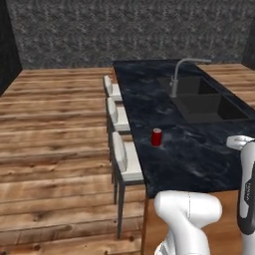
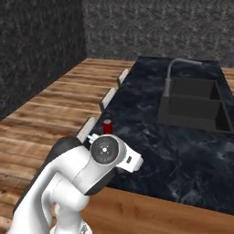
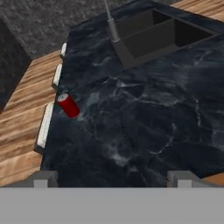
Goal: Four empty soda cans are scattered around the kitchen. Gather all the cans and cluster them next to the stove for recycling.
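One red soda can (image 1: 156,137) with a silvery top stands upright on the black marble island counter (image 1: 199,159), close to its left edge. It also appears just beyond my wrist in the right base view (image 2: 107,126) and at the left of the hand view (image 3: 68,105). My gripper (image 3: 113,179) hangs open above the near part of the counter, with nothing between its fingertips (image 3: 41,178). The can lies ahead and to the left of it, well apart. The stove is out of view.
A dark double sink (image 1: 209,102) with a tall grey faucet (image 1: 174,79) is set into the far right of the counter. Three white-cushioned stools (image 1: 122,159) line the island's left side. Wooden floor (image 1: 55,149) stretches to the left, and dark walls stand behind.
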